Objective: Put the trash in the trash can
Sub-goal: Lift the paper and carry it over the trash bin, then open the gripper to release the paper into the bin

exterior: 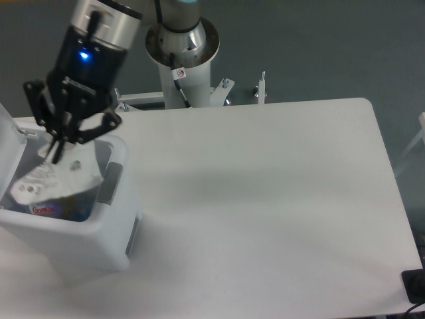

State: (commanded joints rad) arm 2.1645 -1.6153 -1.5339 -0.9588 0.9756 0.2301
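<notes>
Gripper (58, 147) at upper left of the frame hangs over the open bin (116, 232), its black fingers (56, 151) pinching the top edge of the white pouch (58, 181). Pouch dangles below the fingertips, tilted, its grey print facing the camera, its lower part inside the bin's mouth and above the contents. Bottle (48, 210) lies at the bottom of the bin, at lower left of the frame; only a strip of its red-and-white label and a bit of bluish plastic show beneath the pouch. Bin stands on the left side of the white table (265, 199), its grey side panel (110, 183) turned toward the table's middle and its white lid (8, 143) swung up at the frame's left edge. Arm (99, 33) comes down from the top of the frame, a blue light (84, 55) glowing on the wrist above the gripper. Robot's round base column (182, 50) rises behind the table's far edge at top centre, with a metal bracket (222, 93) beside it. Dark object (415, 284) sits at the lower right corner of the frame, too cut off to identify. Grey floor (332, 46) fills the background.
</notes>
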